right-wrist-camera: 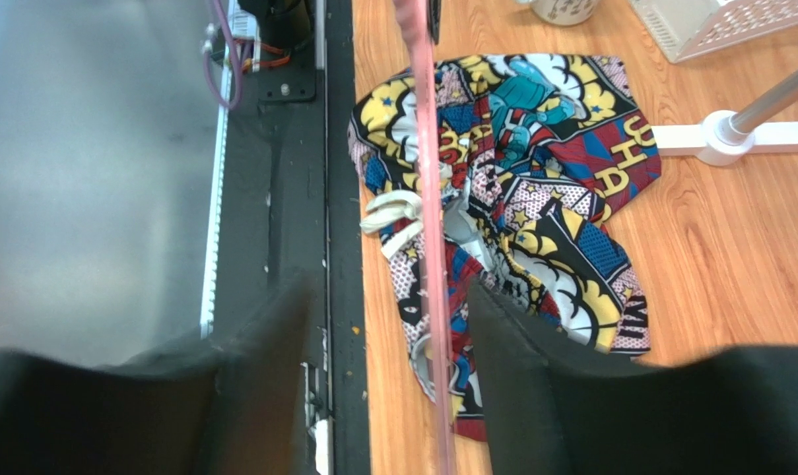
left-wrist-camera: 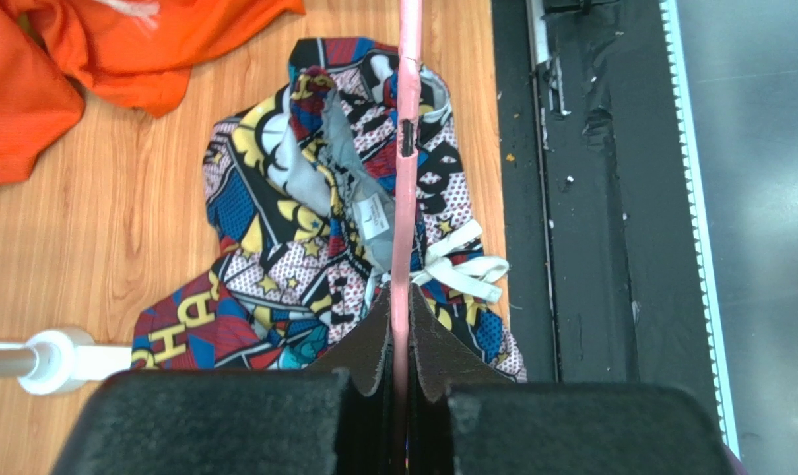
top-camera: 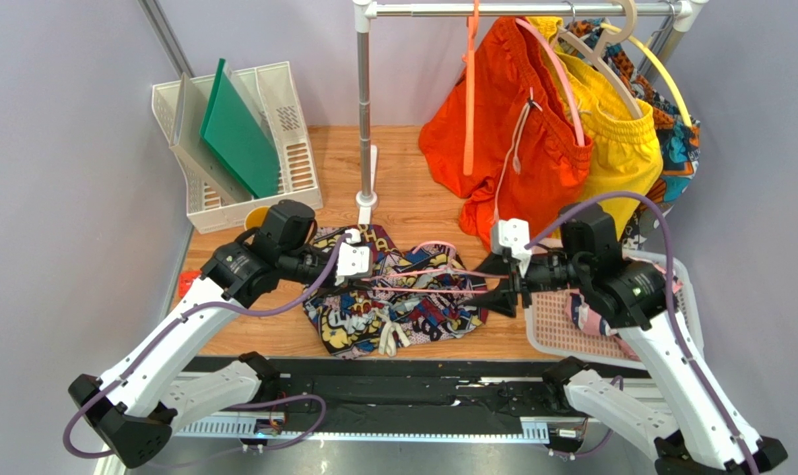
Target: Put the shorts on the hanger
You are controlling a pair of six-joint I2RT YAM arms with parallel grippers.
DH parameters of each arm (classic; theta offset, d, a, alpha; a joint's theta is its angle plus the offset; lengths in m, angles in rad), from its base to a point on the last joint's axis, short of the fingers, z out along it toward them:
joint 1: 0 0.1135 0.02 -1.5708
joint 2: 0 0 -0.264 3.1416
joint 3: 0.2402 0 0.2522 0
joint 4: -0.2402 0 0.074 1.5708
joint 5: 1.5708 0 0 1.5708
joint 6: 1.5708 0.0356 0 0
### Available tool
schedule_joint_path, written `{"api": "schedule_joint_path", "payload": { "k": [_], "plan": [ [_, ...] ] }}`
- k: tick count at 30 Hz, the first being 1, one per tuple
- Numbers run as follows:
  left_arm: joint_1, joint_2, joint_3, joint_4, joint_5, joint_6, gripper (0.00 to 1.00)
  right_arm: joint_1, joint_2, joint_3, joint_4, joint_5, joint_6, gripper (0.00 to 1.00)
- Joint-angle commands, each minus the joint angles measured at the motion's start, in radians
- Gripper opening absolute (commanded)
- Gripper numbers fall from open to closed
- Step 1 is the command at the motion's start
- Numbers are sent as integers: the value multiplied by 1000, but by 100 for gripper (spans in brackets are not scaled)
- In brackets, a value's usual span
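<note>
The comic-print shorts (top-camera: 413, 302) lie crumpled on the wooden table, white drawstring (left-wrist-camera: 462, 265) toward the near edge. The thin pink hanger (top-camera: 442, 278) is stretched across above them between both arms. My left gripper (left-wrist-camera: 403, 302) is shut on the hanger's bar (left-wrist-camera: 408, 148), which runs straight out from between its pads over the shorts (left-wrist-camera: 303, 247). My right gripper (right-wrist-camera: 388, 287) is open; the hanger's bar (right-wrist-camera: 427, 198) passes between its fingers, nearer the right finger (right-wrist-camera: 512, 336), above the shorts (right-wrist-camera: 532, 158). In the top view my left gripper (top-camera: 373, 269) and right gripper (top-camera: 497, 282) face each other.
A clothes rail stand (top-camera: 365, 119) rises behind the shorts, with orange shorts (top-camera: 512, 139) and yellow shorts (top-camera: 621, 139) hanging on it. A white file rack (top-camera: 284, 158) holds a green board at back left. A white basket (top-camera: 561, 327) sits under my right arm. A black strip (top-camera: 403, 381) lines the near edge.
</note>
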Motion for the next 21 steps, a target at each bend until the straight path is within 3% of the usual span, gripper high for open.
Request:
{"api": "schedule_joint_path", "payload": {
  "k": [1,2,4,7,10,11,13,14,15,17,18,20,21],
  "plan": [
    [-2,20,4,3,-26,-38,0,16,79,72,-1,-38,-18,68],
    [0,29,16,-8,-11,-39,0,17,90,84,12,-40,-20,75],
    [-2,60,24,-37,5,-55,0,31,122,115,25,-43,-27,75],
    [0,91,27,-49,28,-61,0,57,158,138,74,-25,-26,67],
    [0,117,30,-46,26,-81,0,100,194,165,98,8,-26,50],
    [-2,123,33,-40,19,-96,0,109,204,172,91,12,-24,37],
    [0,134,36,-26,17,-119,0,135,223,178,78,29,-32,22],
    [0,135,36,-17,19,-131,0,143,227,175,65,50,-38,6],
    [0,135,35,-2,14,-142,0,154,227,169,59,64,-46,0],
    [3,129,30,12,-9,-168,2,155,217,146,53,101,-55,0],
    [11,128,27,24,-20,-179,23,155,202,138,49,115,-61,0],
    [91,128,18,55,-20,-216,47,155,170,124,26,156,-90,0],
    [136,131,18,66,-7,-229,50,155,159,121,10,164,-101,0]
  ]
}}
